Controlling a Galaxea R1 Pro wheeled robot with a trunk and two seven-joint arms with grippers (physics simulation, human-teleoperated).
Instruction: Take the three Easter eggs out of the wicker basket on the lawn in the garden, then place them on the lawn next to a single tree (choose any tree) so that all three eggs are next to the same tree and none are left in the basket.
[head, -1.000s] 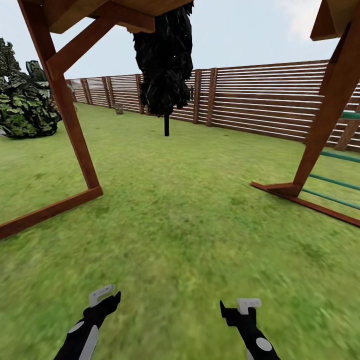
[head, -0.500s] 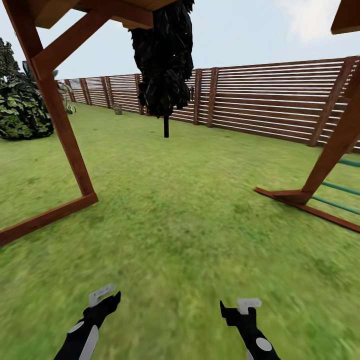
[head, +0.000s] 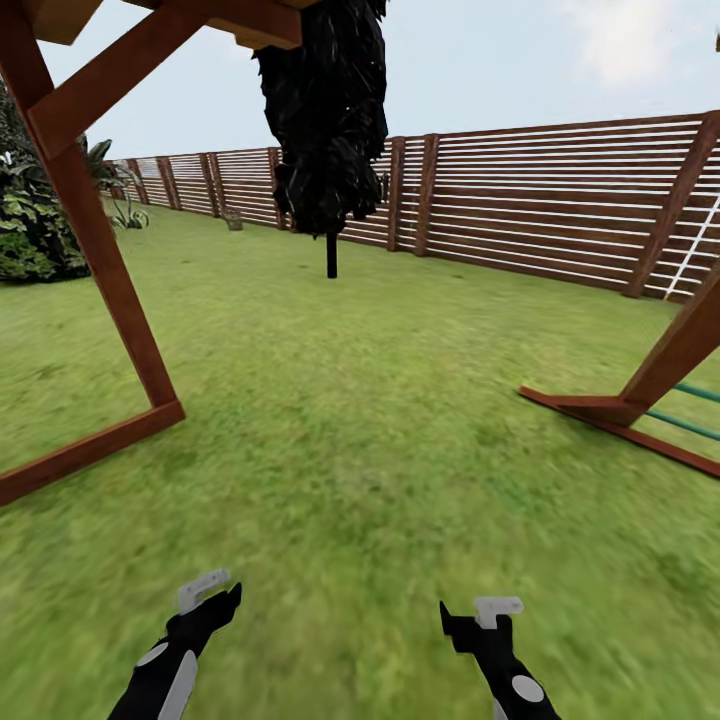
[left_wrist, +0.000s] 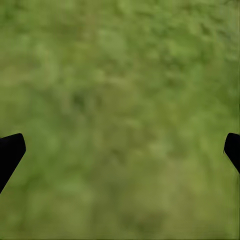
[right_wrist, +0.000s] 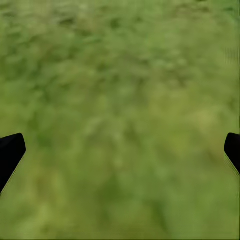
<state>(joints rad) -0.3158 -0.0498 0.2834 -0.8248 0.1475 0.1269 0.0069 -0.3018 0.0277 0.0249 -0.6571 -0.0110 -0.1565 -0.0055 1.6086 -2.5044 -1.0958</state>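
Rolling forward over the last second, judging by the whole head view sliding outward, with no sign of the things themselves moving. Passing between the timber uprights, with the left timber frame and the right timber frame now wider apart and lower in the picture. Meaning for the task: in transit only, searching, with nothing picked up and no egg placed. Whereabouts of the three Easter eggs and the wicker basket not to be told from here.

Counted, biggest first:
- One lawn, directly beneath both pincers and stretching far ahead of them.
- One slatted fence, far ahead, running across beyond both pincers.
- Two timber frames, one outboard of each pincer and well ahead.
- One black-foliaged tree, straight ahead and distant, roughly between the two pincers' lines, and as good as any tree for the eggs.
- One leafy bush, far ahead and off to the left pincer's outer side.
- Two green rungs, beyond the right pincer's outer side.
- Two pincers, the left gripper and the right gripper, held low and side by side over the grass. Spread wide in both wrist views, dark fingertips at the far edges, only blurred grass between — holding nothing.
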